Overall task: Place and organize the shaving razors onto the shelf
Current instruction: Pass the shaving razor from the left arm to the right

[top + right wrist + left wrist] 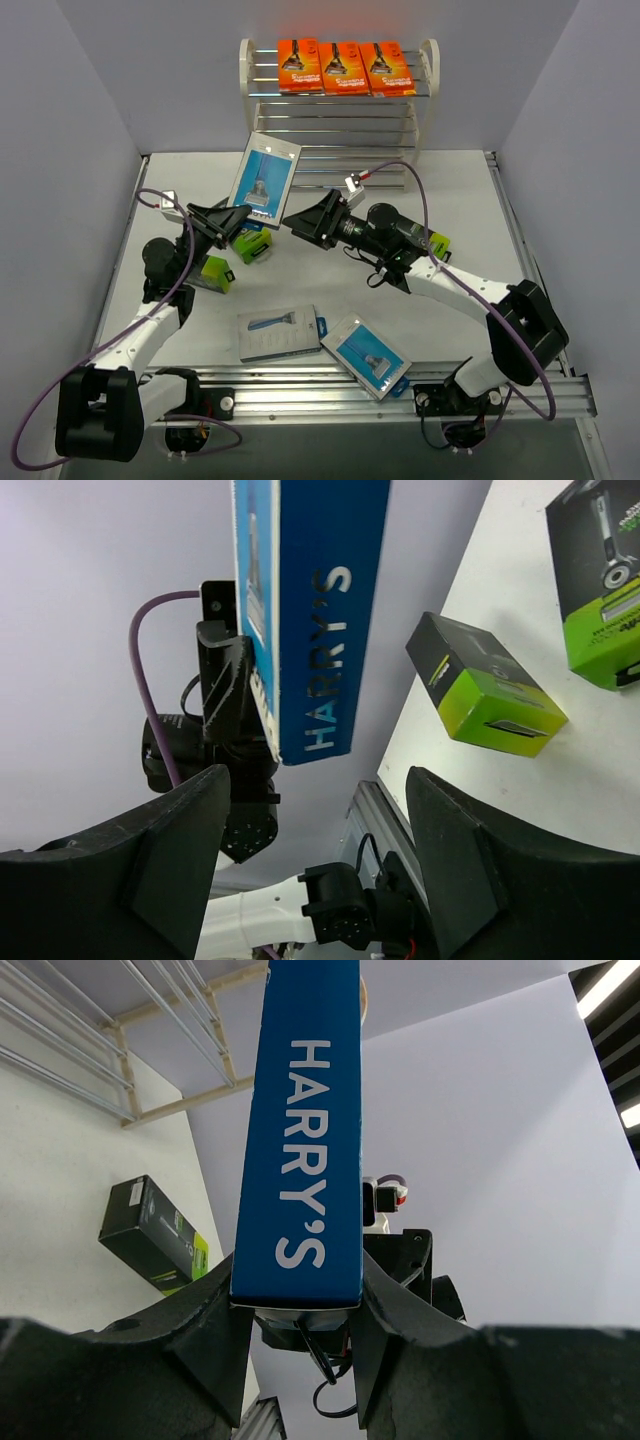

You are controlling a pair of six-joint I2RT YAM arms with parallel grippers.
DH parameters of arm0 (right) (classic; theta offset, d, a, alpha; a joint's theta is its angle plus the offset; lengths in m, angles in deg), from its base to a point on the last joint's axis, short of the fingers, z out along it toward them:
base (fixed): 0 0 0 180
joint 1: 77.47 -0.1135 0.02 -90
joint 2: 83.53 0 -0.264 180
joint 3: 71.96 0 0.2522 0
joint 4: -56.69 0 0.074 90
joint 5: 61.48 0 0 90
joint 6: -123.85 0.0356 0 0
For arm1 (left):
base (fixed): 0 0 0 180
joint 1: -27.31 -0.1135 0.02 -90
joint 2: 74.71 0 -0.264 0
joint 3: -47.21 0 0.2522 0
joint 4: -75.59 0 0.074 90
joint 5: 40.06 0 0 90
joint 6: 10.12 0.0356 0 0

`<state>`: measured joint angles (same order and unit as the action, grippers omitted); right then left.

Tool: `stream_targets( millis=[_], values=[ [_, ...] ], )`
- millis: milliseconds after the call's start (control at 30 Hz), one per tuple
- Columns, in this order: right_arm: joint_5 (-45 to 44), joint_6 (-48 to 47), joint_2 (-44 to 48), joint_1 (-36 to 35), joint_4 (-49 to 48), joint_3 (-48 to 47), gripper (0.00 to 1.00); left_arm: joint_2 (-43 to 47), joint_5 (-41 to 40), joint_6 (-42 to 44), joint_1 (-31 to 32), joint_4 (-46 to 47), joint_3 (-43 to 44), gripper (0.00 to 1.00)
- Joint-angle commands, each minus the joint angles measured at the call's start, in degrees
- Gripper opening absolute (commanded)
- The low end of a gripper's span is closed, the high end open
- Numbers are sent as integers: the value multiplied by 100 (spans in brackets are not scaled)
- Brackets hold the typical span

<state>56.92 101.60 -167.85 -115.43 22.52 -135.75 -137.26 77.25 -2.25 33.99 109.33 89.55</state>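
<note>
Jaws on blue pack, shelf about a third stocked.
Left jaws clamp a blue pack (266, 175) upright in mid-air; right jaws wide just beside it, holding nothing. Orange cards (345, 67), three, sit on shelf (432, 60) top tier; two blue packs (280, 332) near and green boxes (252, 245) left wait on counter (450, 190).

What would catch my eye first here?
A blue razor pack held upright above the middle of the table, pinched at its lower edge by the left claw, the right claw open beside it. Behind, three orange cards line the top tier of the white shelf.
</note>
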Motion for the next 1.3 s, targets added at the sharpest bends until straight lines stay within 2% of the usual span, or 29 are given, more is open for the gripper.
stream_targets(
  millis=[0, 333, 500, 833, 1167, 1267],
  values=[
    [-72, 2, -94, -89, -560, -342, 66, 14, 29, -67, -26, 751, 43, 3],
    [-133, 19, -524, -335, -666, -631, 65, -153, 81, -277, -26, 1155, -133, 3],
    [-168, 19, -613, -405, -675, -737, 61, -170, 108, -304, -26, 1208, -133, 3],
    [-230, 28, -630, -467, -736, -755, 40, -188, 143, -269, -26, 1252, -212, 3],
    [-248, 107, -639, -476, -886, -746, 29, -188, 126, -277, -35, 1217, -379, 3],
    [-248, 107, -639, -485, -894, -720, 24, -206, 134, -278, -26, 1208, -414, 10]
  ],
)
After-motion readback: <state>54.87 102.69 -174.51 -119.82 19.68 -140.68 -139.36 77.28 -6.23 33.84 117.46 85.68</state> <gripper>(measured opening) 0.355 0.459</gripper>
